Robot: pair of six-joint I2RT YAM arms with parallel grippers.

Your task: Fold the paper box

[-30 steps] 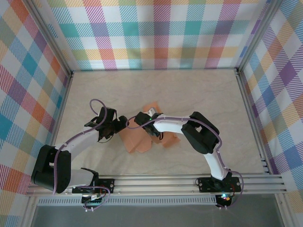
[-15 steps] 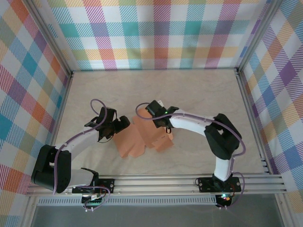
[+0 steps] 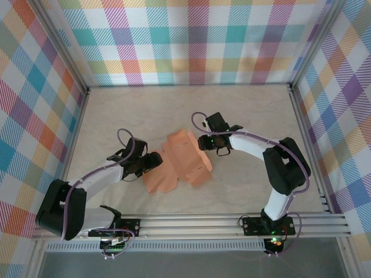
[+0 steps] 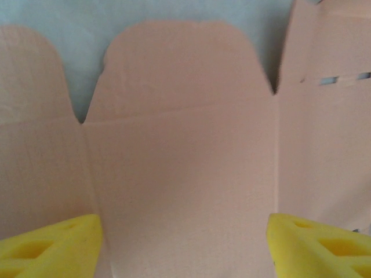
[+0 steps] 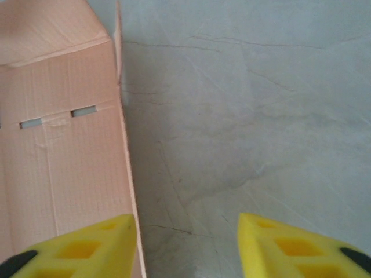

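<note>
The paper box [image 3: 177,162] is a salmon-orange die-cut sheet lying mostly flat on the table, with rounded tabs and slots. My left gripper [image 3: 153,161] is at its left edge. In the left wrist view a rounded flap [image 4: 179,145] spans the gap between the yellow fingertips [image 4: 52,246]; the left gripper [image 4: 184,249] is open. My right gripper [image 3: 204,142] is at the sheet's far right corner. In the right wrist view the right gripper [image 5: 186,246] is open over bare table, its left finger [image 5: 87,246] over the raised edge of the sheet [image 5: 64,150].
The pale marbled tabletop [image 3: 249,116] is ringed by plaid walls. An aluminium rail [image 3: 203,223] carrying both arm bases runs along the near edge. Bare table lies to the far side and to the right of the sheet.
My right arm has swung off the sheet to its far right corner and its jaws have opened. The sheet is still mostly flat. My left gripper has shifted slightly nearer along the left edge.
</note>
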